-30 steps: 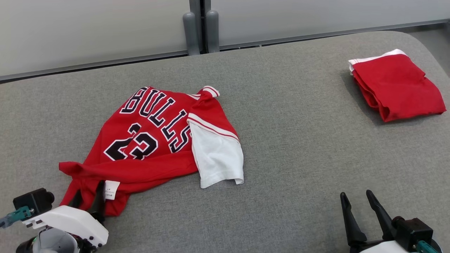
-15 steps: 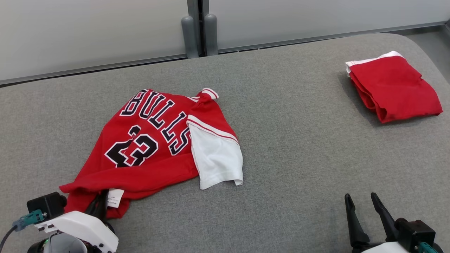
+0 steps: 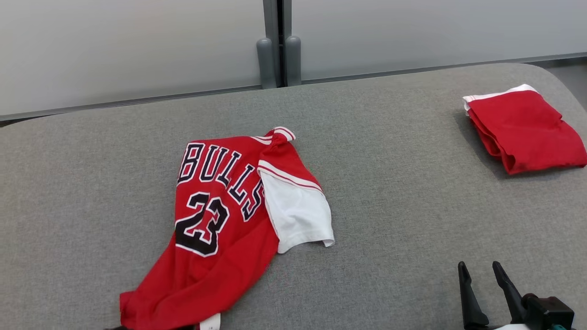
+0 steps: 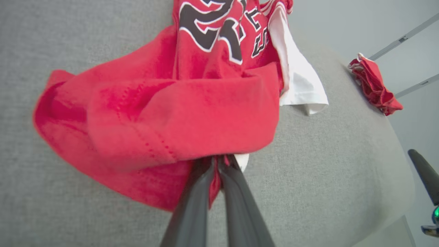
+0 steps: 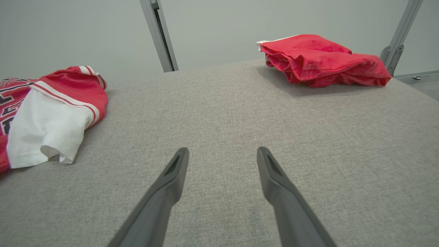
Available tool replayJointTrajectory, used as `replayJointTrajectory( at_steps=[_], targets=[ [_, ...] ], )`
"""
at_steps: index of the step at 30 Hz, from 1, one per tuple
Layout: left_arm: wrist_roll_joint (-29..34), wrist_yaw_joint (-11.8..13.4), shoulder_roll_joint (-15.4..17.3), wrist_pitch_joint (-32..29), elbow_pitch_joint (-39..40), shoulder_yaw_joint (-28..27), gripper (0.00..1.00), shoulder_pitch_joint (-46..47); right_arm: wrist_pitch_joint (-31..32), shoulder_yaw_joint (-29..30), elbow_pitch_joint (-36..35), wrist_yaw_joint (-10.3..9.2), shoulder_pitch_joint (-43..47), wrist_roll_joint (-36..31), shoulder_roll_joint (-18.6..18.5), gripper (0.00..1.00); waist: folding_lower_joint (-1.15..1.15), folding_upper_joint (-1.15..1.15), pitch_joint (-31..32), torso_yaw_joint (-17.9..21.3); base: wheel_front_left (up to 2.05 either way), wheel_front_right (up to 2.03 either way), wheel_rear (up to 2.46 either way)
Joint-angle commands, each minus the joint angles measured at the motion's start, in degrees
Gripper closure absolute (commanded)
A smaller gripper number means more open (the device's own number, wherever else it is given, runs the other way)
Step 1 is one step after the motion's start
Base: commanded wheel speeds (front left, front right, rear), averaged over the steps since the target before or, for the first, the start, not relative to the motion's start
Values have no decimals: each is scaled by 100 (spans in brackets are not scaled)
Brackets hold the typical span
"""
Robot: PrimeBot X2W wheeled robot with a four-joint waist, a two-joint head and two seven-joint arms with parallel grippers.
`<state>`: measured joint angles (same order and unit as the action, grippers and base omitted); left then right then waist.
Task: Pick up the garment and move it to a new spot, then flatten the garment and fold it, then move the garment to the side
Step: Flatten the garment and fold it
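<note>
One jersey [image 4: 192,113] hem pinched inside left end effector [image 4: 218,160].

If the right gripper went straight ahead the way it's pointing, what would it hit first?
Probably only the bare grey cushion: the right gripper points between the jersey and the folded red garment, touching neither. Height above the cushion is unclear.

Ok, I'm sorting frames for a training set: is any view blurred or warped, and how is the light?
Left wrist view: the jersey looks soft and smeared at its near hem, and the wide lens bows the grey surface into a curve. Right wrist view: sharp, with a soft shadow along the base of the folded red garment. Head view: even diffuse light, no glare, crisp lettering.
</note>
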<state>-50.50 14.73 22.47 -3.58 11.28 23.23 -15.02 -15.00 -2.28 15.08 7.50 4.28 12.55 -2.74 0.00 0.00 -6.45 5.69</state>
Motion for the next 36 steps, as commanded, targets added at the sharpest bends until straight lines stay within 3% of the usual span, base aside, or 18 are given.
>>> replayJointTrajectory(
  at_steps=[1, 4, 6, 8, 10, 15, 21, 24, 30, 36],
  targets=[
    [-2, 30, 21, -26, 33, -1, 100, -44, -27, 15, -19, -1, 54, -29, -32, 0, 0, 0, -2, -37, 0, 0, 0],
    [29, 92, 31, -103, 75, 158, 100, -301, -27, 3, -18, -1, 52, -51, -33, 0, 0, 0, -31, -105, 0, 0, 0],
    [-9, 45, -55, -122, 37, 270, 60, -344, -27, -4, -14, -1, 32, -52, -33, 0, 0, 0, -52, -136, 0, 0, 0],
    [-45, -16, -110, -135, -87, 370, 45, -378, -27, -10, -9, -1, 13, -48, -33, 0, 0, 0, -68, -157, 0, 0, 0],
    [-103, -104, -209, -141, -251, 471, 0, -393, -27, -17, 0, -1, 2, -49, -33, 0, 0, 0, -78, -167, 0, 0, 0],
    [-238, -460, -284, -166, -396, 636, 0, -355, -27, 2, 8, -1, 28, -82, -33, 0, 0, 0, -84, -170, 0, 0, 0],
    [-572, -970, -44, -218, 353, 470, 0, -334, -27, 36, 44, -1, 90, -107, -33, 0, 0, 0, 10, -183, 0, 0, 0],
    [-606, -1019, 141, -277, 855, 342, 0, -274, -27, 22, 57, -1, 91, -96, -33, 0, 0, 0, 75, -176, 0, 0, 0],
    [-684, -639, 201, -325, 1485, -105, 0, 42, -27, -36, 72, -1, 94, -67, -33, 0, 0, 0, 157, -140, 0, 0, 0],
    [-209, 156, 610, -686, 550, -376, 0, 266, -27, -87, 85, -1, 42, -47, -33, 0, 0, 0, 168, -9, 0, 0, 0]
  ],
)
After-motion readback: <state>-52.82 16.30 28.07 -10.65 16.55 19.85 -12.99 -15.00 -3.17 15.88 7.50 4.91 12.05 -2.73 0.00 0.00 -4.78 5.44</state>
